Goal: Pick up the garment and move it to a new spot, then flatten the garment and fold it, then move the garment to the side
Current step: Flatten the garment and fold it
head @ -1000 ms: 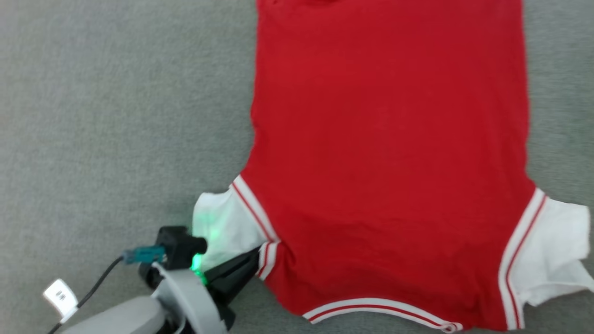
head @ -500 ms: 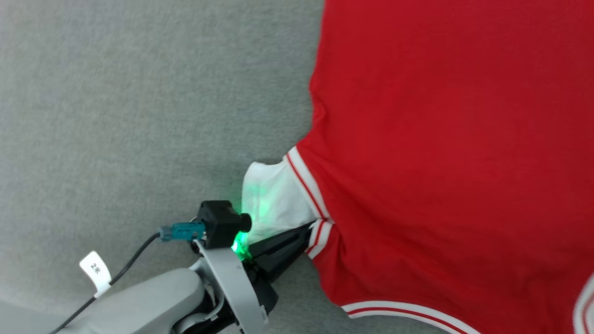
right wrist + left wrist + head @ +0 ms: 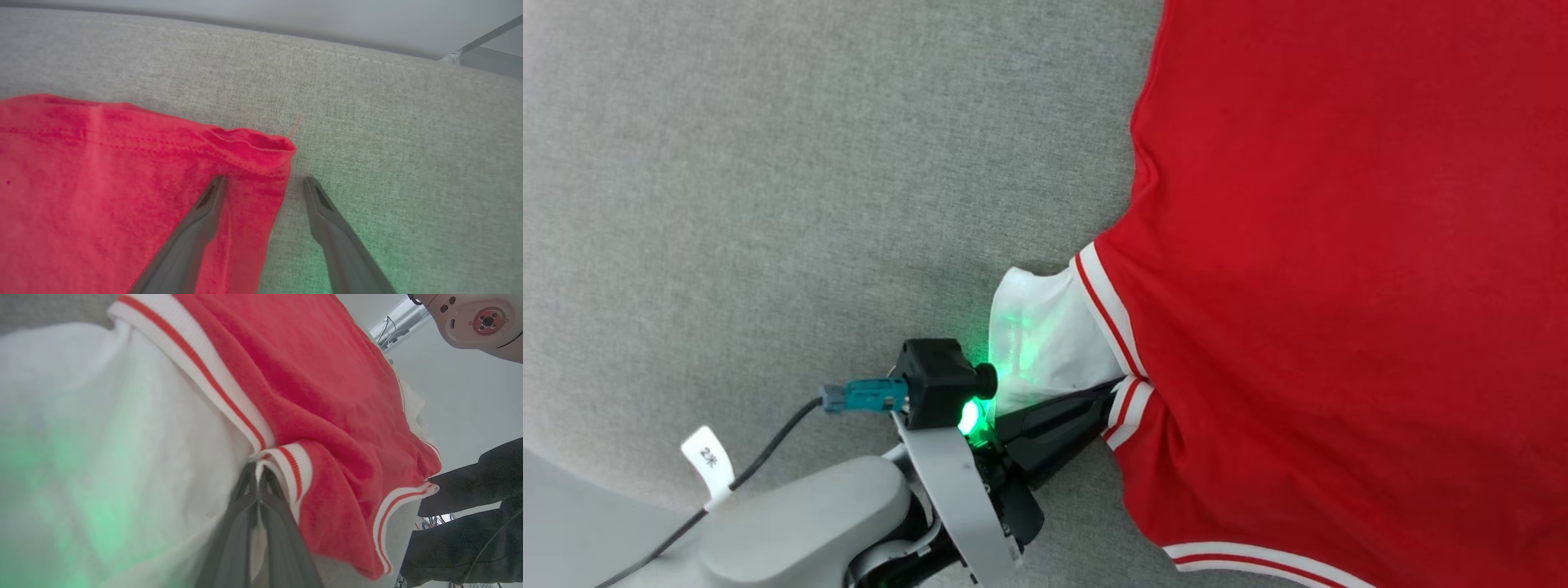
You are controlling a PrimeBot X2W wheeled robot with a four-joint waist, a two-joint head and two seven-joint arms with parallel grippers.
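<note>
Head view: left end effector [image 3: 1115, 389] pinches the white-trimmed red garment [image 3: 1339, 245]; right end effector [image 3: 264, 179] spread.

The garment [image 3: 1339, 286]: red shirt, plain side up, spread flat on grey fabric surface [image 3: 768, 163]. White sleeve projects toward nine o'clock. Striped trim runs along its six o'clock edge.

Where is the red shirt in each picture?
Head view: the red shirt covers the right side, its white sleeve at the left.
Left wrist view: shirt across top and middle, beside the sleeve.
Right wrist view: shirt at the left, its hem corner near the middle.
Shared landmark: the grey cloth surface underneath.
</note>
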